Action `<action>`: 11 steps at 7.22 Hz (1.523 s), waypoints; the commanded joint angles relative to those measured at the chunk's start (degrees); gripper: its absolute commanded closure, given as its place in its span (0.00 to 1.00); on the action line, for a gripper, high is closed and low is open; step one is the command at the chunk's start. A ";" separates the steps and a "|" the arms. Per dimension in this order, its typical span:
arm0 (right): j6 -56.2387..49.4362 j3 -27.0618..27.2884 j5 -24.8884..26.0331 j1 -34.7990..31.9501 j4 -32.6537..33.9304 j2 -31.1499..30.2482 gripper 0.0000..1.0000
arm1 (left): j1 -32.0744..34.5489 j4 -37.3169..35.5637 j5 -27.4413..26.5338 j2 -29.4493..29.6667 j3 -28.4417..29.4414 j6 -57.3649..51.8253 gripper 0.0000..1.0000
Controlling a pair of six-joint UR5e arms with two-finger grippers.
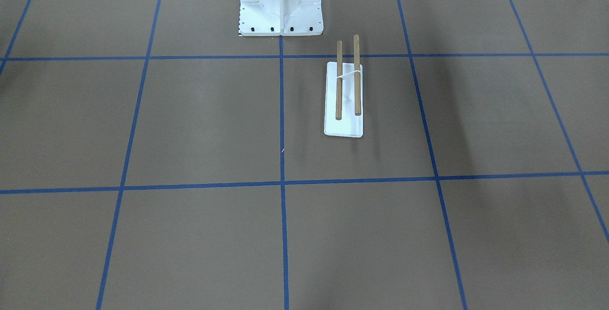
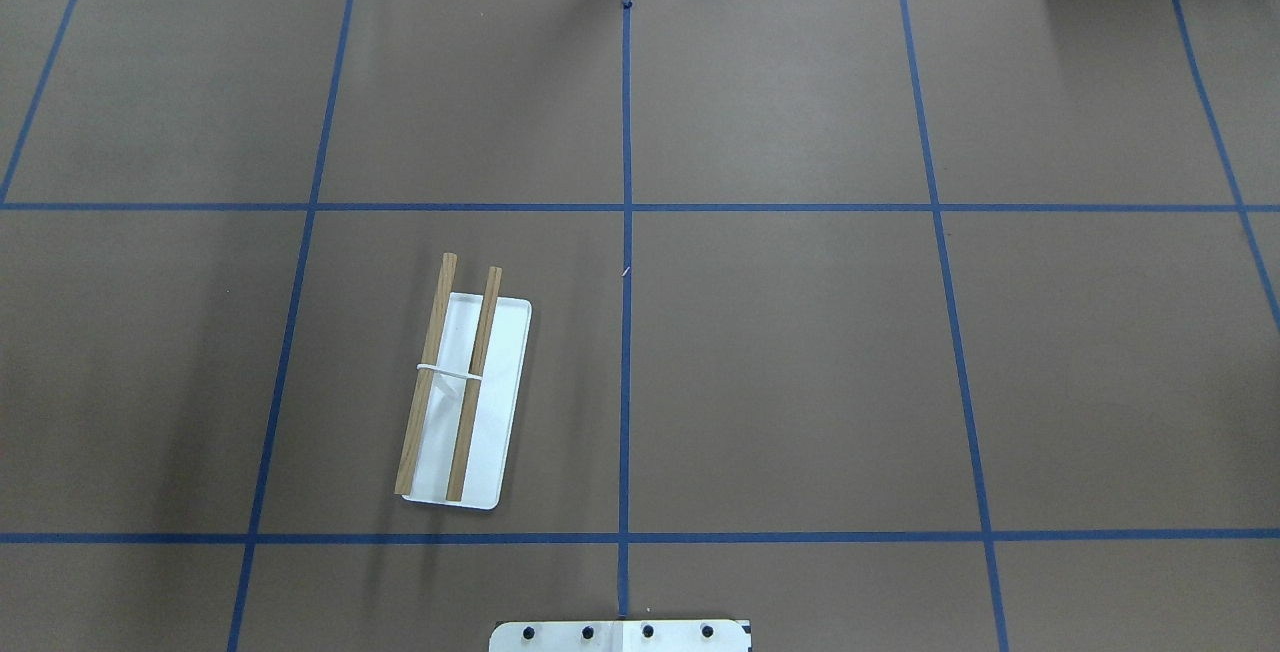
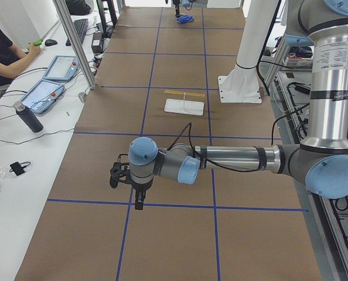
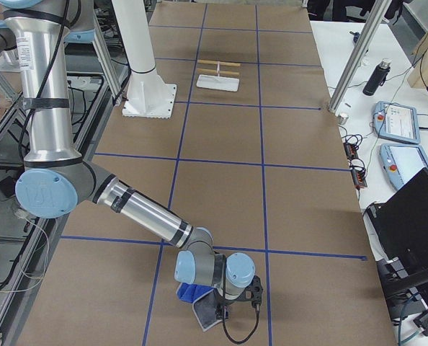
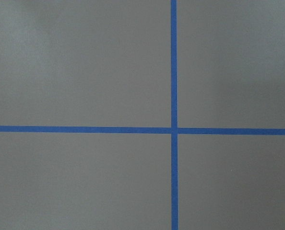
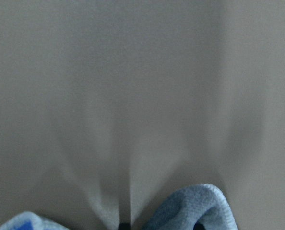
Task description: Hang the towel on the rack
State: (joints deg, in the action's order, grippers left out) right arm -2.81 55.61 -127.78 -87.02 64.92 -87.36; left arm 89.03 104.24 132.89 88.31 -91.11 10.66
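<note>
The rack (image 1: 343, 98) stands bare on the brown table, its two wooden rods over a white base; it also shows in the overhead view (image 2: 465, 402) and small in both side views. The blue towel (image 4: 196, 294) lies bunched at the table's right end, under my right gripper (image 4: 221, 306). In the right wrist view its grey-edged folds (image 6: 190, 206) rise at the bottom edge, as if pinched; the fingers are out of frame. My left gripper (image 3: 137, 199) hangs over bare table at the left end, far from the rack; I cannot tell whether it is open.
The white robot pedestal (image 1: 280, 5) stands just behind the rack. Blue tape lines grid the table. An operator (image 3: 1, 55), tablets (image 3: 42, 93) and a bottle (image 3: 29, 117) are on the side desk. An aluminium post (image 4: 358, 50) stands at the table's far edge.
</note>
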 commanded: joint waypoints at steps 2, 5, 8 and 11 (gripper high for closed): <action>-0.26 -0.07 -0.88 -0.43 -2.78 0.26 1.00 | 0.00 0.00 0.00 0.10 0.14 0.06 0.02; -1.58 3.52 -15.10 -9.03 -2.26 2.54 1.00 | 0.00 0.00 0.00 0.19 0.49 0.06 0.02; -0.09 17.38 -15.31 -9.41 -0.86 3.86 1.00 | 0.00 0.35 0.44 0.45 0.41 0.15 0.02; 6.36 30.21 -16.45 -2.84 16.77 14.30 1.00 | -1.65 0.26 0.70 7.46 -0.29 10.84 0.02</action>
State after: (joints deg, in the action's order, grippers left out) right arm -0.73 79.57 -143.94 -93.34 75.27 -76.49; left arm 88.58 104.59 133.48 92.75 -91.24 17.33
